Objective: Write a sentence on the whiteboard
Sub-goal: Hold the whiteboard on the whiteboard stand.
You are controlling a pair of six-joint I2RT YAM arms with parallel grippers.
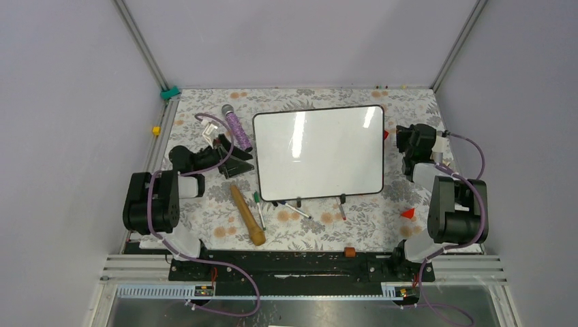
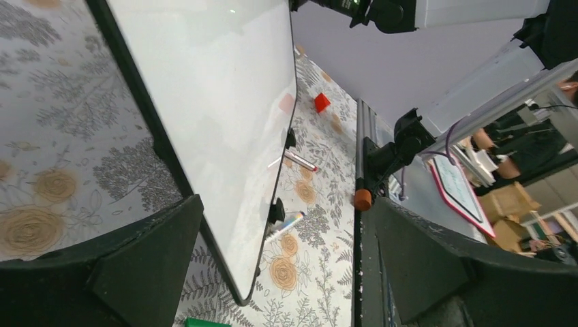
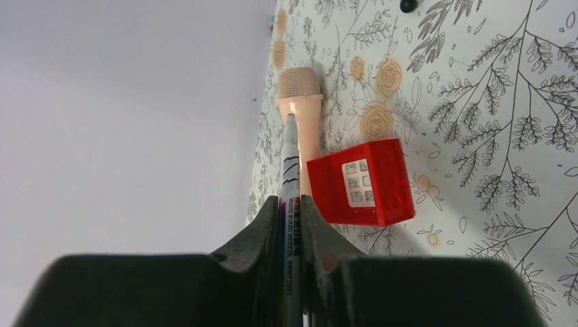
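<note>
The right gripper point(image 3: 292, 204) pinched a marker point(image 3: 291, 157) at lower centre; the left gripper point(image 2: 286, 208) gaped empty beside the blank whiteboard point(image 1: 317, 151), mid-frame; the tip probably needed to land squarely, lightly.

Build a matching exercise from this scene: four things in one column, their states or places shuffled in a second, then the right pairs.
Things:
1. whiteboard
2. marker
3. left gripper
4. wooden stick

States or places:
A. open
B. lying in front of the whiteboard's left corner
C. blank, nothing written yet
D. clamped in the right gripper

Pairs: 1-C, 2-D, 3-A, 4-B
</note>
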